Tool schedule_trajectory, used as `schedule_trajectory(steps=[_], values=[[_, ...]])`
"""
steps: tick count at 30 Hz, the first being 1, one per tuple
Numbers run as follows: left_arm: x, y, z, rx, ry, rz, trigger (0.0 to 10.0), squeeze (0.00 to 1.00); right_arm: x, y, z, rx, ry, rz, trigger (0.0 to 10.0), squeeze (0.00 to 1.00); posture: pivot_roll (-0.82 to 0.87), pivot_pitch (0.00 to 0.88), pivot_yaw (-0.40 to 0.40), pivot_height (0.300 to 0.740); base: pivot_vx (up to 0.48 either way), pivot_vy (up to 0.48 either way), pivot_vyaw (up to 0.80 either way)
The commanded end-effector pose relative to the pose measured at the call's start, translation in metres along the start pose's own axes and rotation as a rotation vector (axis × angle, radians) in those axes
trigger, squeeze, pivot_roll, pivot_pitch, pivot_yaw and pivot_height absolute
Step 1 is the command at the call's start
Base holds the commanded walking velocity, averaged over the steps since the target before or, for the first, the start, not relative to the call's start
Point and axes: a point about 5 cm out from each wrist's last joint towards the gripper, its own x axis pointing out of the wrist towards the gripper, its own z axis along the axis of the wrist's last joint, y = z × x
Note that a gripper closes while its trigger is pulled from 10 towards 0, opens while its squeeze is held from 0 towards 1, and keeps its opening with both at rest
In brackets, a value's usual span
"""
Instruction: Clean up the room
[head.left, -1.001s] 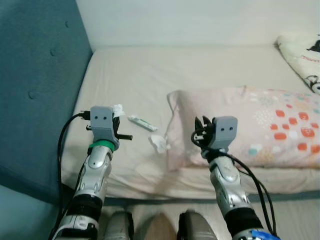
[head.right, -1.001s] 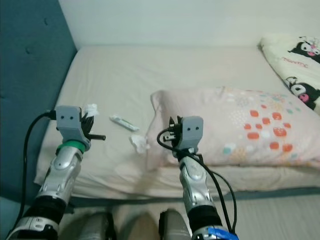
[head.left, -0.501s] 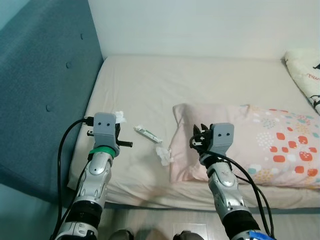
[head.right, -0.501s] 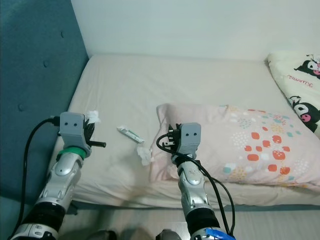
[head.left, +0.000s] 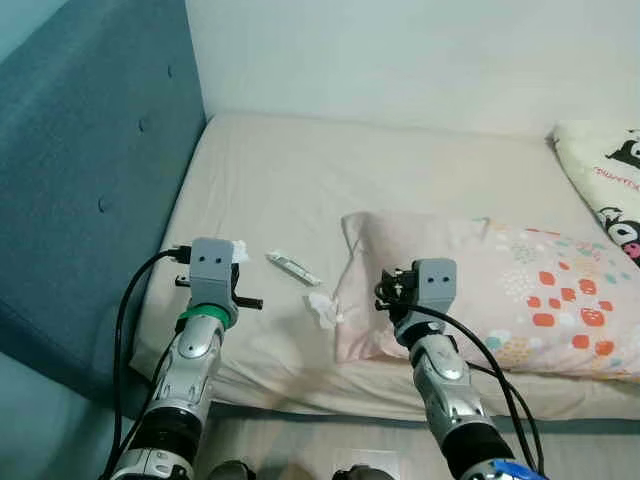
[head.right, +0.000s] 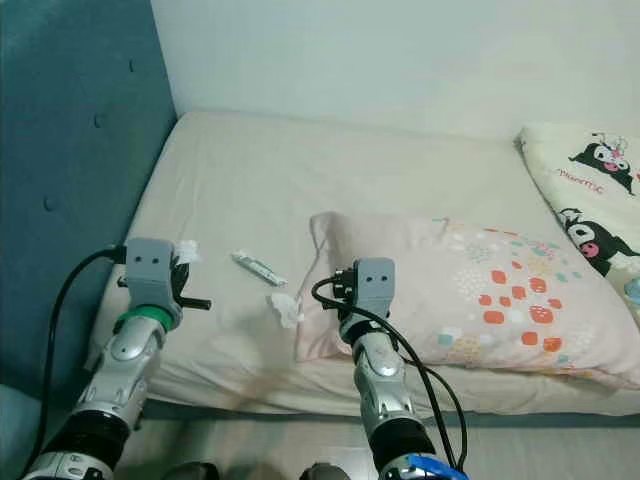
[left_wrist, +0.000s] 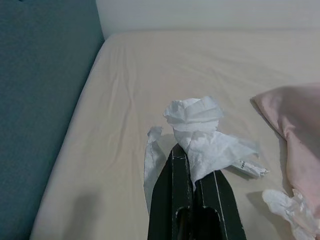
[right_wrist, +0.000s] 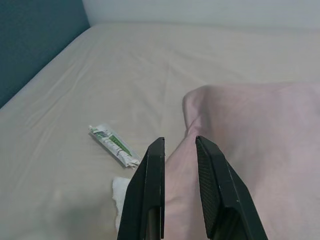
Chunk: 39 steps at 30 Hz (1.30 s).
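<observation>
1. Left hand (left_wrist: 192, 187) raised at lower left of the head views, over the near edge of the beige-sheeted bed (head.left: 400, 170), fingers pressed together on a crumpled white tissue (left_wrist: 197, 127).
2. From the head camera, that tissue pokes out as a white tuft just past the grey wrist housing.
3. Right hand (right_wrist: 177, 150) held up at lower centre, in front of the corner of the pale pink pillow with coloured dots (head.left: 500, 290); fingers slightly apart, gripping nothing.
4. Still lying loose on the sheet: a small white-and-green sachet wrapper (head.left: 292, 267), flat, between the left hand and the pillow.
5. Also loose: a second crumpled white tissue wad (head.left: 322, 308), just beside the pillow's near corner, close to the wrapper but apart from it.
6. At the right edge of the frame, a cream blanket with black cartoon figures (head.left: 605, 175), bunched at the far side of the bed.
7. Dark teal padded headboard (head.left: 90, 180) along the left of the frame.
8. Progress, as judged: early. One scrap picked up and not yet dropped anywhere; no bin in sight.
9. Left to do, likely: gather the wrapper and the second wad with the free right hand, then carry everything off for disposal.
</observation>
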Motion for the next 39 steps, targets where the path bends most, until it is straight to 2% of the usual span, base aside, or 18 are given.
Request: schedule_trajectory(steps=[1,14,39], values=[[-0.004,0.001,-0.006,0.006,0.025,0.004,10.0,0.0,-0.004,-0.004,-0.01,0.02,0.051,-0.014,10.0,0.0,0.1,0.043,-0.054,0.74,0.0,0.0,0.0],[0.004,0.0,-0.002,0.029,0.041,-0.051,10.0,0.0,-0.005,-0.01,-0.009,0.048,0.027,-0.078,10.0,0.0,0.09,0.043,0.021,0.74,0.0,0.0,0.0],[0.004,-0.001,-0.002,-0.051,0.058,-0.053,10.0,0.0,-0.002,-0.004,-0.009,0.091,0.025,-0.047,10.0,0.0,0.1,0.049,0.009,0.74,0.0,0.0,0.0]])
